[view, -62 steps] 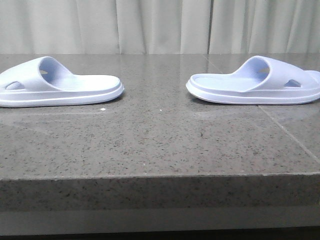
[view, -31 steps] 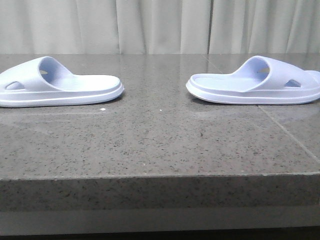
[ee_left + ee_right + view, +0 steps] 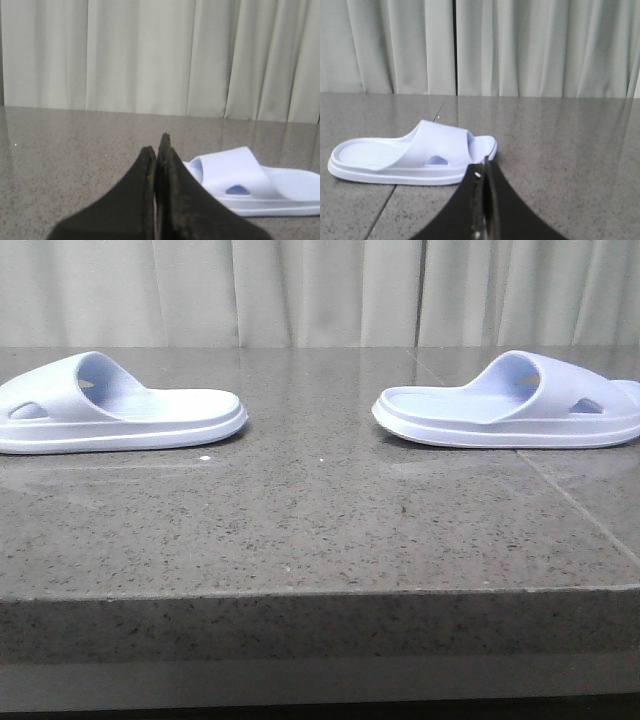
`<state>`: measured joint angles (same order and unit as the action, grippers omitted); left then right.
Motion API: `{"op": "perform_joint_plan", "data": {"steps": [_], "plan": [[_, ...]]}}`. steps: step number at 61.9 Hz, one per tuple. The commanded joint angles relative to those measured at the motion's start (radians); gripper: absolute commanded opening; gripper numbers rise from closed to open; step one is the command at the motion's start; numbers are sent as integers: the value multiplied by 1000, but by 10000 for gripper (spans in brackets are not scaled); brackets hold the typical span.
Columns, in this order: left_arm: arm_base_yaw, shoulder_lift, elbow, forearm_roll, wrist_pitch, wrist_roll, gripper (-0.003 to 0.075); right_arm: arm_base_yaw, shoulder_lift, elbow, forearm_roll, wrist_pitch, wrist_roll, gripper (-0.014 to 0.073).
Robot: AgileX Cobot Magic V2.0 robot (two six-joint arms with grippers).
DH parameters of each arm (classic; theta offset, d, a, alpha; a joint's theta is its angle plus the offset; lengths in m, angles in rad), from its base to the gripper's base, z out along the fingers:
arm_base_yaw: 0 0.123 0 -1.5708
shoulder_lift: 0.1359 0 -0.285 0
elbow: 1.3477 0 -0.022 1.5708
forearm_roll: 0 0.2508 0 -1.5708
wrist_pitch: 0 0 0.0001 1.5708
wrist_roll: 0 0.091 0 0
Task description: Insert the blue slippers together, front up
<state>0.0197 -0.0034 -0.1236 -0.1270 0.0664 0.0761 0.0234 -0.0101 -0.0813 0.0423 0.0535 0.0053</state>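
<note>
1. Running across the front view, the near edge of a dark speckled stone table (image 3: 320,540) is seen as a thick slab face, with a paler band beneath it.
2. Bare stone is shown from that edge back to the slippers; a small white speck (image 3: 205,457) lies on it just in front of the left slipper, and a thin seam line is seen crossing the right part of the top.
3. The left slipper (image 3: 110,410) is laid sole-down at the far left, cut by the picture edge, its strap toward that edge and its open end toward the middle.
4. The right slipper (image 3: 510,405) is laid sole-down at the far right, mirrored, so that the open ends face each other. The two are kept well apart, with open stone between them.
5. Neither arm is seen in the front view. In the left wrist view the left gripper (image 3: 159,155) is shown with its black fingers pressed together on nothing, the left slipper (image 3: 250,182) near it but apart.
6. In the right wrist view the right gripper (image 3: 484,180) is likewise closed and empty, just beside the right slipper (image 3: 415,157); contact cannot be told.
7. Behind the table a pale pleated curtain (image 3: 320,290) is hung across the whole width.
</note>
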Motion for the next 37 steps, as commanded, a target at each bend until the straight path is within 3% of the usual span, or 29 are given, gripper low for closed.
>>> {"op": "perform_joint_plan", "data": {"steps": [1,22,37], "plan": [[3,5,-131,-10,-1,-6,-20,-7,-16,-108,-9,-9,-5,-118],[3,230,-494,1,331,-6,-20,-7,167,-445,-9,306,-5,-118],[3,406,-582,1,509,-6,-20,-7,392,-533,-9,422,-5,-118]]}}
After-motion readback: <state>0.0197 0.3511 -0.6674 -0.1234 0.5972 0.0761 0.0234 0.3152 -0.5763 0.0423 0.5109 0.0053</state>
